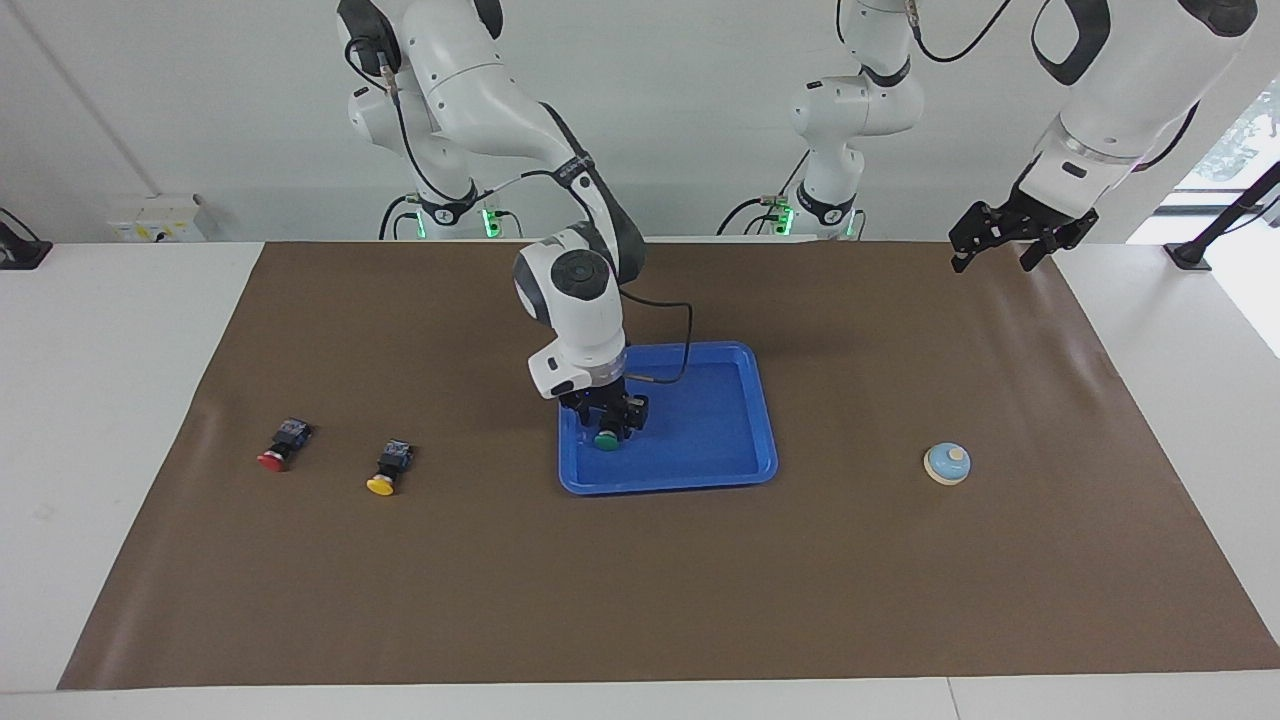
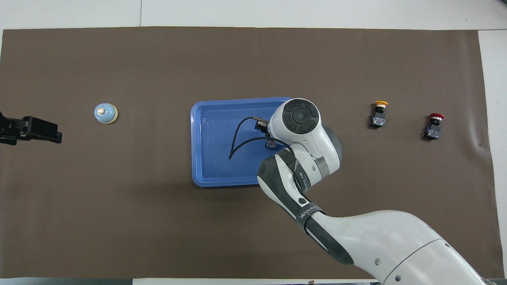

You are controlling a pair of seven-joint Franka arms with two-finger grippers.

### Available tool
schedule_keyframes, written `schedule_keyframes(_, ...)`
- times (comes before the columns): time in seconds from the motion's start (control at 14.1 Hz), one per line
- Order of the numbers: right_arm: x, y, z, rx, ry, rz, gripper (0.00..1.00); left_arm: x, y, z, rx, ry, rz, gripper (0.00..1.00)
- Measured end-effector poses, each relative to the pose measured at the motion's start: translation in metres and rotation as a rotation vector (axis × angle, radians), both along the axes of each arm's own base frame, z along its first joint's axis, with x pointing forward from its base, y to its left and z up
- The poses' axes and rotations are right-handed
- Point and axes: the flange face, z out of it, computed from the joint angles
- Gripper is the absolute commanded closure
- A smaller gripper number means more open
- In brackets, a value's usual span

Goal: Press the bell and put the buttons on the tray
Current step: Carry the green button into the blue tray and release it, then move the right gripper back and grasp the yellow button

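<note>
Facing view, right tool (image 1: 607, 420) opening over green button (image 1: 606, 439) in tray (image 1: 700, 475)

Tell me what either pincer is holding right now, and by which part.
The right pincer holds nothing: it is opening over the green button in the tray. The left pincer holds nothing.

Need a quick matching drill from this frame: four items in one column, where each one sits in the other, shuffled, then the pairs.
Items:
1. green button
2. yellow button
3. bell
4. left gripper

Places:
A. up over the mat's edge at the left arm's end, waiting
B. on the mat between the red button and the tray
C. at the right gripper, in the tray
D. alone on the mat toward the left arm's end

Pairs: 1-C, 2-B, 3-D, 4-A
</note>
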Motion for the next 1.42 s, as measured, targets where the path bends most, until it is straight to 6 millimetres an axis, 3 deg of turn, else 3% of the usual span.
schedule_keyframes(0.28, 0.024, -0.054, 0.058, -0.017, 0.011, -0.061, 0.0, 0.0, 0.0, 0.0, 0.0, 0.0, 0.0, 0.0)
schedule_keyframes(0.43, 0.034, -0.095, 0.082, -0.026, 0.012, -0.03, 0.0, 0.0, 0.0, 0.0, 0.0, 0.0, 0.0, 0.0)
schedule_keyframes(0.57, 0.046, -0.15, 0.092, -0.037, 0.02, 0.016, 0.0, 0.0, 0.0, 0.0, 0.0, 0.0, 0.0, 0.0)
schedule_keyframes(0.78, 0.059, -0.229, 0.085, -0.048, 0.033, 0.067, 0.0, 0.0, 0.0, 0.0, 0.0, 0.0, 0.0, 0.0)
schedule_keyframes(0.92, 0.059, -0.266, 0.073, -0.062, 0.052, 0.081, 0.0, 0.0, 0.0, 0.0, 0.0, 0.0, 0.0, 0.0)
schedule_keyframes(1.21, 0.051, -0.297, 0.034, -0.068, 0.021, 0.084, 0.0, 0.0, 0.0, 0.0, 0.0, 0.0, 0.0, 0.0)
schedule_keyframes(1.42, 0.046, -0.304, 0.005, -0.069, 0.003, 0.082, 0.0, 0.0, 0.0, 0.0, 0.0, 0.0, 0.0, 0.0)
